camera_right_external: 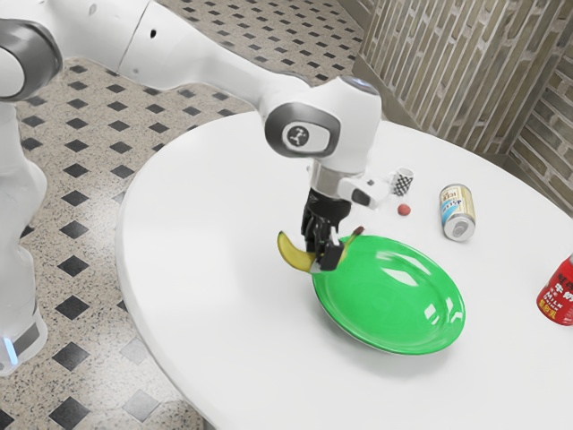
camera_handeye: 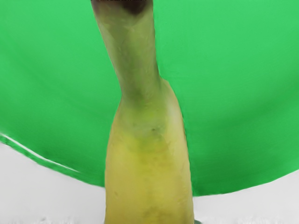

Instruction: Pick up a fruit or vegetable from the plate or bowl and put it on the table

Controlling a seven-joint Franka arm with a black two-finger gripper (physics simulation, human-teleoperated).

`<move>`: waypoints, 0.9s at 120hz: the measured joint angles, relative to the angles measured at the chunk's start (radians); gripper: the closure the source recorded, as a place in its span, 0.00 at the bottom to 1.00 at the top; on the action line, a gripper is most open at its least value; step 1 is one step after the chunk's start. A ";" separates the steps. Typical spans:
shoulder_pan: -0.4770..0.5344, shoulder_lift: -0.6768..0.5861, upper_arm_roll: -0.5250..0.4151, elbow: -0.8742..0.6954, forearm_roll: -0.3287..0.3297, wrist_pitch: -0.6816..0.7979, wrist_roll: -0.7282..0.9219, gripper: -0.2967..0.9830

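Observation:
The black gripper (camera_right_external: 322, 260) is at the left rim of the green plate (camera_right_external: 394, 296) in the exterior view, shut on a yellow banana (camera_right_external: 294, 254). One end of the banana sticks out over the white table (camera_right_external: 215, 269) on the exterior view's left, and its dark stem end reaches over the plate's edge. From the wrist camera, the banana (camera_handeye: 148, 168) looms large below the hand, crossing the rim of the green plate (camera_handeye: 233, 102). Part of the banana is hidden behind the fingers.
Beyond the plate stand a checkered cup (camera_right_external: 402, 183), a small red ball-like item (camera_right_external: 404, 210) and a can (camera_right_external: 457, 213). A red can (camera_right_external: 559, 294) is at the exterior view's right edge. White tabletop extends left of the plate.

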 joint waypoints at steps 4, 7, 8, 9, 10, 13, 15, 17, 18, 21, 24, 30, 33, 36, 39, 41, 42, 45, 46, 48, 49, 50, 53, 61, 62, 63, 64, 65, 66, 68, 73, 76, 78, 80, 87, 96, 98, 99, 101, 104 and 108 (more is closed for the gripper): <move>-0.003 -0.042 0.007 -0.044 0.004 0.008 -0.001 0.65; -0.002 -0.070 0.013 -0.072 0.006 0.013 -0.002 0.65; -0.002 -0.077 0.014 -0.079 0.007 0.014 -0.002 0.65; -0.001 -0.085 0.016 -0.087 0.007 0.016 -0.003 0.65; -0.001 -0.092 0.019 -0.095 0.008 0.017 -0.003 0.65; -0.001 -0.112 0.030 -0.116 0.010 0.021 -0.004 0.65; -0.001 -0.122 0.039 -0.127 0.013 0.023 -0.004 0.65; 0.000 -0.130 0.050 -0.135 0.016 0.026 -0.005 0.65; 0.001 -0.133 0.055 -0.138 0.017 0.027 -0.005 0.66; 0.002 -0.144 0.073 -0.148 0.021 0.029 -0.006 0.66; 0.005 -0.153 0.088 -0.155 0.027 0.032 -0.006 0.66; 0.009 -0.168 0.117 -0.169 0.037 0.035 -0.008 0.66; 0.011 -0.173 0.129 -0.174 0.041 0.037 -0.008 0.66; 0.013 -0.177 0.138 -0.177 0.045 0.038 -0.009 0.67; 0.014 -0.180 0.144 -0.181 0.048 0.038 -0.010 0.66; 0.017 -0.184 0.146 -0.185 0.049 0.039 -0.010 0.66; 0.019 -0.185 0.147 -0.188 0.050 0.039 -0.010 0.66; 0.026 -0.192 0.149 -0.194 0.052 0.040 -0.011 0.67; 0.029 -0.194 0.150 -0.196 0.053 0.040 -0.011 0.66; 0.034 -0.196 0.151 -0.199 0.054 0.041 -0.011 0.66; 0.037 -0.198 0.151 -0.200 0.054 0.041 -0.011 0.66; 0.039 -0.199 0.152 -0.202 0.055 0.041 -0.011 0.66; 0.047 -0.203 0.153 -0.208 0.056 0.041 -0.012 0.67; 0.066 -0.212 0.153 -0.215 0.061 0.041 -0.012 0.67; 0.068 -0.213 0.153 -0.216 0.062 0.040 -0.013 0.67; 0.070 -0.213 0.153 -0.217 0.063 0.040 -0.013 0.67; 0.071 -0.214 0.154 -0.217 0.064 0.040 -0.013 0.67; 0.073 -0.215 0.154 -0.218 0.064 0.040 -0.013 0.67; 0.074 -0.216 0.155 -0.218 0.065 0.040 -0.013 0.67; 0.076 -0.218 0.158 -0.218 0.066 0.039 -0.013 0.67; 0.081 -0.222 0.163 -0.220 0.069 0.037 -0.013 0.62; 0.082 -0.223 0.164 -0.220 0.070 0.036 -0.012 0.57; 0.082 -0.224 0.165 -0.220 0.071 0.036 -0.012 0.53; 0.083 -0.225 0.166 -0.221 0.072 0.036 -0.011 0.49; 0.084 -0.227 0.167 -0.227 0.074 0.034 -0.011 0.40; 0.085 -0.230 0.168 -0.231 0.076 0.034 -0.010 0.33; 0.085 -0.230 0.168 -0.231 0.077 0.034 -0.010 0.32; 0.085 -0.230 0.168 -0.231 0.077 0.034 -0.010 0.32; 0.085 -0.231 0.168 -0.231 0.077 0.035 -0.010 0.31; 0.085 -0.231 0.168 -0.232 0.078 0.035 -0.010 0.30; 0.085 -0.231 0.168 -0.232 0.078 0.036 -0.010 0.28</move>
